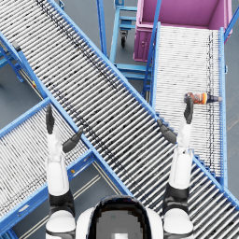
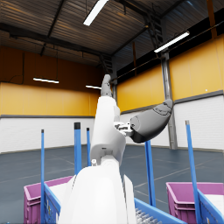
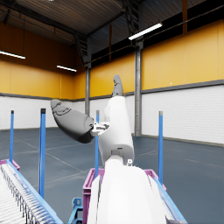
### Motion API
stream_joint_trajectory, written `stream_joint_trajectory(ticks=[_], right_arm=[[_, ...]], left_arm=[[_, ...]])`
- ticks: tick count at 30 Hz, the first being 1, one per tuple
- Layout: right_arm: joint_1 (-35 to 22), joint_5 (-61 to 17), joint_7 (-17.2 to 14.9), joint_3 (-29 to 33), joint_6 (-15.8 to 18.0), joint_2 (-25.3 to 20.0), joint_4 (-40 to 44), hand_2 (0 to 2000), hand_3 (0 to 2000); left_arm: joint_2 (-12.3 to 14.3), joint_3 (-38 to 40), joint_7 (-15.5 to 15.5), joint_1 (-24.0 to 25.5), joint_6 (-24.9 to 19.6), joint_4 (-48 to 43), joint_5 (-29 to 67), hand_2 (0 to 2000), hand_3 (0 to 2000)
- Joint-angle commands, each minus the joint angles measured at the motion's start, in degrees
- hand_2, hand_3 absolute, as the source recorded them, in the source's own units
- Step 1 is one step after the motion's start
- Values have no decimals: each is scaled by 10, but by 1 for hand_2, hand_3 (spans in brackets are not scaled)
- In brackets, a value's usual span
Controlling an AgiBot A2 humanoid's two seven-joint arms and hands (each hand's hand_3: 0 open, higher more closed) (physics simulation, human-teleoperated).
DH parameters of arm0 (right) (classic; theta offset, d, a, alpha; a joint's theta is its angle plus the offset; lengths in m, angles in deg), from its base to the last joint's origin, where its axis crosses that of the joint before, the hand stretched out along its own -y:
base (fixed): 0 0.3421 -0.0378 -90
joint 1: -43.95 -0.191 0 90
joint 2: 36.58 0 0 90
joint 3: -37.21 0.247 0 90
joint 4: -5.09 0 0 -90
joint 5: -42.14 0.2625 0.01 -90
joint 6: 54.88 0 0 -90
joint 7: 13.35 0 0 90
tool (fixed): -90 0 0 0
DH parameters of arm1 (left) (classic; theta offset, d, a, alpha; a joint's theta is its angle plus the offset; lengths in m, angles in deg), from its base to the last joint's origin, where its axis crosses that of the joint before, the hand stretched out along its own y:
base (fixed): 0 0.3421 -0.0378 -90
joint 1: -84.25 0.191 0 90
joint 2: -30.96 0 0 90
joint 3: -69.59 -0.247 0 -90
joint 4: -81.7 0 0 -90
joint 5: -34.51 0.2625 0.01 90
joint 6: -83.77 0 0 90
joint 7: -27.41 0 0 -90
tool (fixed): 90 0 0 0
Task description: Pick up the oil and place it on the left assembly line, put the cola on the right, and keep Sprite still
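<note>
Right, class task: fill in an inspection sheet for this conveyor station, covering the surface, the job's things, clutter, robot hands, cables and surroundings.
Surface: three blue-framed roller conveyors; the middle conveyor runs diagonally between the left conveyor and the right conveyor.
Job's things: one orange bottle lying on its side on the right conveyor, label unreadable; no other bottle seen.
Clutter: nothing seen.
Robot hands: left robot hand and right robot hand both raised, fingers apart, holding nothing.
Cables: nothing seen.
Surroundings: purple bin at the right conveyor's far end; grey floor; yellow walls.
</note>
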Motion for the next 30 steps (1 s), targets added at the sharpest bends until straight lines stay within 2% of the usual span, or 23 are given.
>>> stream_joint_trajectory(ticks=[1,2,8,30], right_arm=[[25,0,0,-3,0,-2,-18,0,0],[15,0,0,-1,0,-1,-8,0,0],[36,24,-5,-17,5,8,-11,0,0],[131,259,-56,-156,55,117,-26,0,0]], left_arm=[[0,0,0,2,0,1,0,0,0],[0,0,0,-1,0,1,0,0,0],[-7,-15,5,17,5,7,-24,0,0],[-101,-159,56,99,56,61,-259,0,0]])
